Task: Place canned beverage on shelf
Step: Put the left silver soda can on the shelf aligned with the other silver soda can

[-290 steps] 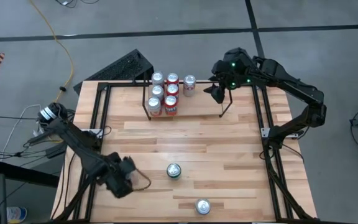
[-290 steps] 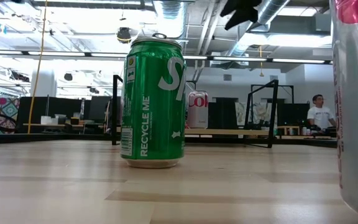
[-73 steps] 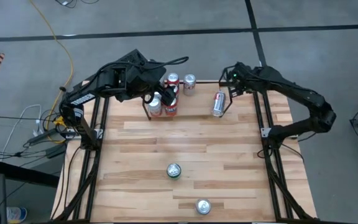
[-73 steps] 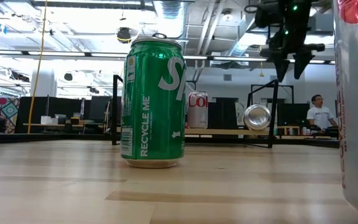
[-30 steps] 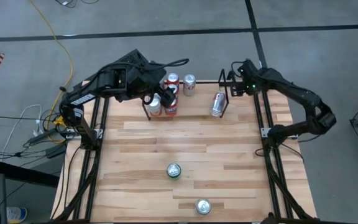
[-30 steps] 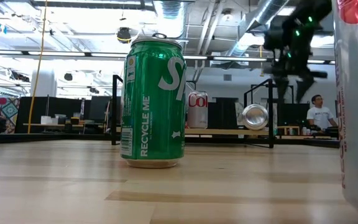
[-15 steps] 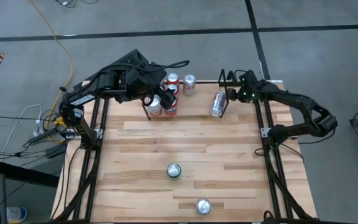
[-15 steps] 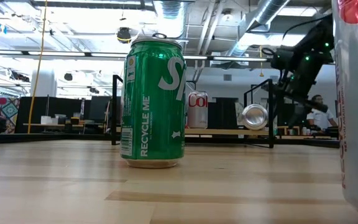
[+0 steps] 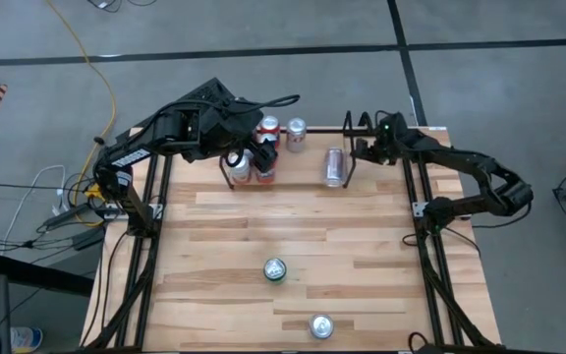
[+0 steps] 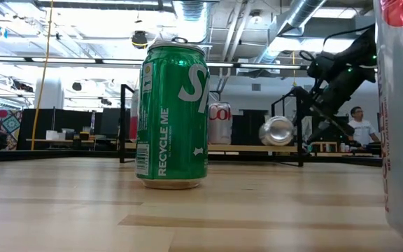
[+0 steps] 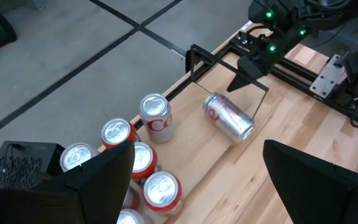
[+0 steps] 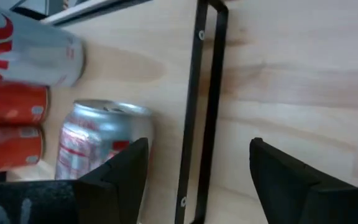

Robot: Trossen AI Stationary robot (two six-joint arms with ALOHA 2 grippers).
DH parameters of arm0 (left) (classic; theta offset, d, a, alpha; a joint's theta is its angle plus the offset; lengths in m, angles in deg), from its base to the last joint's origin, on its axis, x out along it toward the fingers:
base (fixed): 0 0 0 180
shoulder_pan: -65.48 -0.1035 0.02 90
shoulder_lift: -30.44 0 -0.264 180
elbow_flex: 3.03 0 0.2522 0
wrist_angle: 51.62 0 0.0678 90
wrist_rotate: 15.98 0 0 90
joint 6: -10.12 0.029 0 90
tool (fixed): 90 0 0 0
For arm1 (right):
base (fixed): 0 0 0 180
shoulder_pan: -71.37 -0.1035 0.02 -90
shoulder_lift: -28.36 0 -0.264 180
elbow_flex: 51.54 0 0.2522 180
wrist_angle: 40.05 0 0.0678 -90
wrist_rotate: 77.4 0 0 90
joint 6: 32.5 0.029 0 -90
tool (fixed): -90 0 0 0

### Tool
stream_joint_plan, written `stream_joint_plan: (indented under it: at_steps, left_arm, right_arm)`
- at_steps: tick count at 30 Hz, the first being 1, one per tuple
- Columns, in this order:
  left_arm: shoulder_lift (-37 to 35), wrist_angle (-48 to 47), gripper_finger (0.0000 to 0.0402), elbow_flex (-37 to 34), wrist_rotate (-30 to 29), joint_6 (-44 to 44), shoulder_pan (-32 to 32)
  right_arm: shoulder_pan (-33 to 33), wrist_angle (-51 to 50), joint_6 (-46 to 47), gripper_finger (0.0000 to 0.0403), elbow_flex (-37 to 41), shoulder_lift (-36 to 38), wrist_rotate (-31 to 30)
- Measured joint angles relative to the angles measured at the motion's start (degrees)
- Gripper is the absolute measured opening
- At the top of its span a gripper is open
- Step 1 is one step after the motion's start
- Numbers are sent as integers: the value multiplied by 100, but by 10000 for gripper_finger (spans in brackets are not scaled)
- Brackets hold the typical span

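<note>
- Up at the top centre of the high view, the shelf [image 9: 288, 157] sits at the far edge of the table [image 9: 293, 226], with upright cans [image 9: 263, 147] bunched at its left end.
- One silver can [image 9: 334, 166] lies on its side on the shelf floor, toward the right looped end (top pointing to the table's far edge).
- The right gripper [image 9: 358, 149] is low at that right end, fingers spread, just beside the fallen can and holding nothing; its wrist view shows the wire loop [image 12: 201, 112] running between the two dark fingers [image 12: 114, 177].
- The left gripper [image 9: 260, 152] hangs over the upright cluster, jaws apart and empty.
- Lower centre of the high view: a green can [image 9: 275, 269] stands upright on the table, with another silver-topped can [image 9: 319, 325] below it, well apart from the shelf.
</note>
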Motion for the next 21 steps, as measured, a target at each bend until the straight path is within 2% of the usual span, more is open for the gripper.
stream_joint_plan:
  at_steps: [11,17,21]
  left_arm:
    - [0,0,341,0,3,-2,0]
    - [0,-1,341,0,5,2,0]
    - [0,-1,341,0,5,10,-7]
  right_arm:
    - [374,-233,-2,260,-5,174,-120]
    - [518,-374,78,260,-277,1100,-33]
    - [448,-522,81,260,-706,1820,-230]
